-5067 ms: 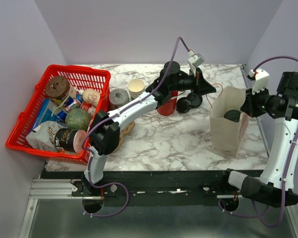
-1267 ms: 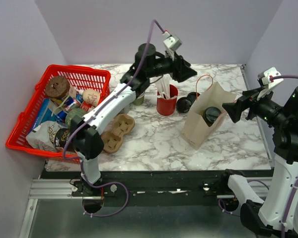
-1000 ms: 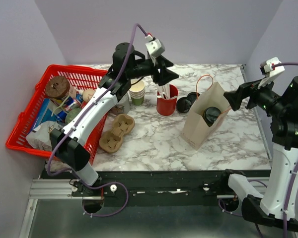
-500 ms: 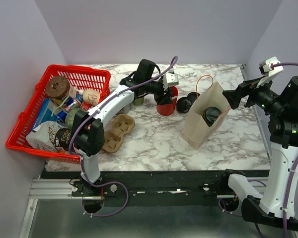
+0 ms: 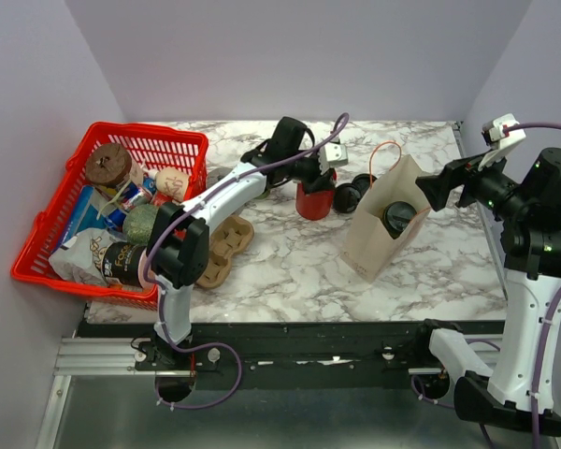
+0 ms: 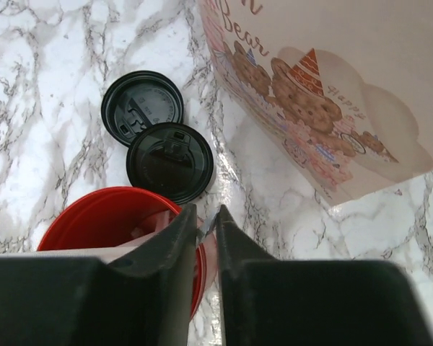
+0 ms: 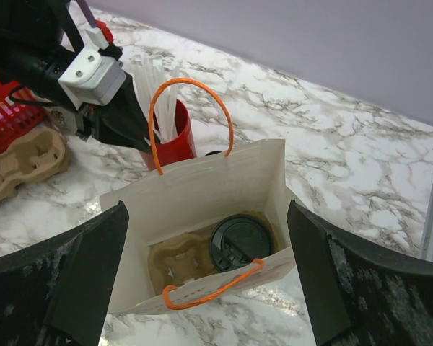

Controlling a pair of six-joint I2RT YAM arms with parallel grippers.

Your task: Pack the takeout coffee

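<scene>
Glossy marbled bench (image 5: 290, 262), cream paper bag (image 5: 374, 245) tilted open, round black-lidded takeout coffee cup (image 5: 399, 217) inside, black left fingers (image 6: 166, 267) pinched on thin white straw (image 6: 206, 225) over glossy red cup (image 6: 79, 216), right fingers (image 7: 72, 288) spread wide above bag, coffee cup beside moulded pulp tray (image 7: 175, 268).

My end effector (image 6: 204, 213) hung over the red cup (image 6: 94, 220), its fingers nearly together with a pale sliver (image 6: 206, 226) between them. Beyond, two black lids (image 6: 169, 162) lay touching on the marble desk (image 6: 50, 86), near a bear-printed paper bag (image 6: 332, 79).
</scene>
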